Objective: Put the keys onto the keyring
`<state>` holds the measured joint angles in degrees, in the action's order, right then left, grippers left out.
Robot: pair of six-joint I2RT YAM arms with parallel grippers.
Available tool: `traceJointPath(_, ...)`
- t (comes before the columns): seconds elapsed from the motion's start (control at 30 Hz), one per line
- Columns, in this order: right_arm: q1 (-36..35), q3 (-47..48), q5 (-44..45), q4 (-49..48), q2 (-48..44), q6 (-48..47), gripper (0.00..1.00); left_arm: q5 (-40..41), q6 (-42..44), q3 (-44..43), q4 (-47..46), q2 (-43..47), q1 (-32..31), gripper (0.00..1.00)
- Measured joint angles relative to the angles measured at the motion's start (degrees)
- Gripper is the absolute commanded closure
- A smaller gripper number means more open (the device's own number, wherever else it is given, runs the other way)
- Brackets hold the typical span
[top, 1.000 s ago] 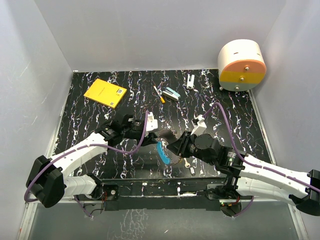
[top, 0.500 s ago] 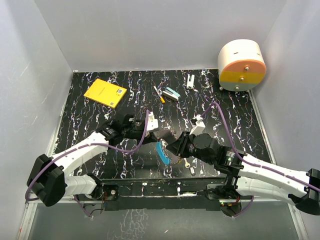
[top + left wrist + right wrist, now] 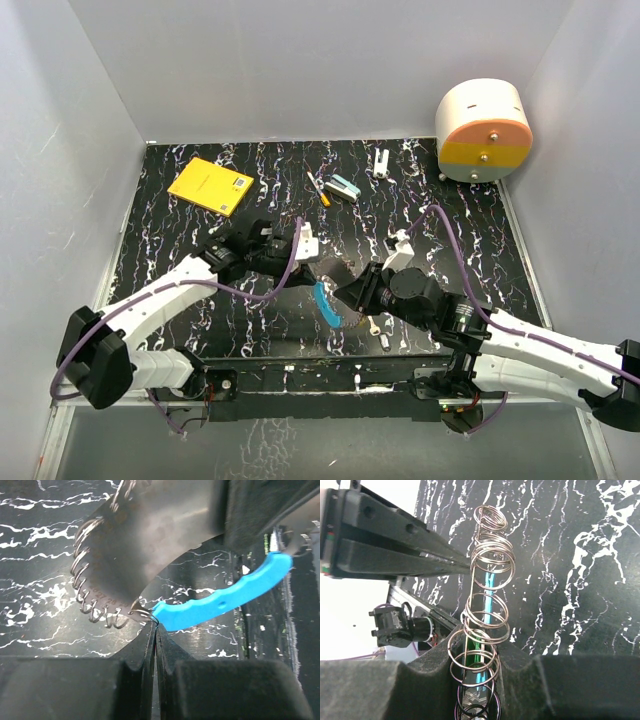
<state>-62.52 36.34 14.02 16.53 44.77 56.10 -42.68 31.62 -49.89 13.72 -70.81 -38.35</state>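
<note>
The keyring is a broad, flat, curved grey metal plate with a blue plastic arc [image 3: 322, 304] and several small split rings [image 3: 487, 567] strung on it. It hangs between my two grippers above the table's near middle. My left gripper [image 3: 321, 268] is shut on the thin wire right at the end of the blue arc [image 3: 225, 597]; its jaws [image 3: 155, 625] meet there. My right gripper [image 3: 341, 292] is shut on the ringed part of the plate [image 3: 477, 660], with something green [image 3: 480, 652] between its fingers. Two silver keys [image 3: 373, 326] [image 3: 385, 343] lie on the table under the right arm.
A yellow notebook [image 3: 211, 185] lies at the back left. An orange-and-white stick [image 3: 317, 187], a teal-and-white block [image 3: 343, 188] and a white clip [image 3: 382, 162] lie at the back middle. A white, orange and yellow drum [image 3: 483, 130] stands at the back right. Grey walls close three sides.
My left gripper has barely moved. The right arm has barely moved.
</note>
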Motion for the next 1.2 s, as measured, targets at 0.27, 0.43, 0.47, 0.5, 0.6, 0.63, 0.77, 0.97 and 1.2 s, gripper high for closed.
traceJointPath(0.27, -0.1, 0.0, 1.9, 5.7, -0.2, -0.8, 0.92, -4.7, 2.1, -7.2, 11.8, -5.3, 0.2, 1.0)
traceJointPath(0.43, 0.0, 0.4, 3.3, 8.6, -1.6, -3.6, 0.92, -9.0, 1.8, -11.9, 19.1, -8.4, 0.1, 1.0)
traceJointPath(0.47, 0.0, 0.7, 3.5, 9.3, -1.6, -4.2, 0.92, -9.8, 1.6, -12.9, 20.3, -9.0, 0.1, 1.0)
traceJointPath(0.5, 0.0, 1.0, 3.4, 9.6, -1.6, -5.1, 0.92, -10.7, 1.5, -14.0, 21.7, -9.7, 0.1, 1.0)
traceJointPath(0.6, 0.0, 1.8, 2.8, 10.1, -1.5, -7.8, 0.92, -12.4, 1.3, -18.0, 25.8, -12.7, 0.1, 1.0)
traceJointPath(0.63, 0.0, 2.3, 2.5, 10.2, -1.5, -8.6, 0.92, -12.5, 1.4, -19.1, 26.8, -13.6, 0.2, 1.0)
traceJointPath(0.77, 0.0, 4.2, 1.0, 10.5, -1.3, -11.2, 0.92, -11.7, 0.6, -24.3, 28.6, -15.7, 2.6, 1.0)
traceJointPath(0.97, 2.2, 9.6, -1.9, 11.8, -0.3, -12.7, 0.92, -5.7, 0.7, -30.1, 23.7, -13.6, 10.0, 0.86)
traceJointPath(1.2, 6.0, 14.4, -3.1, 4.1, 8.5, -16.7, 0.92, 0.9, -9.3, -26.6, 14.6, -5.7, 14.3, 0.83)
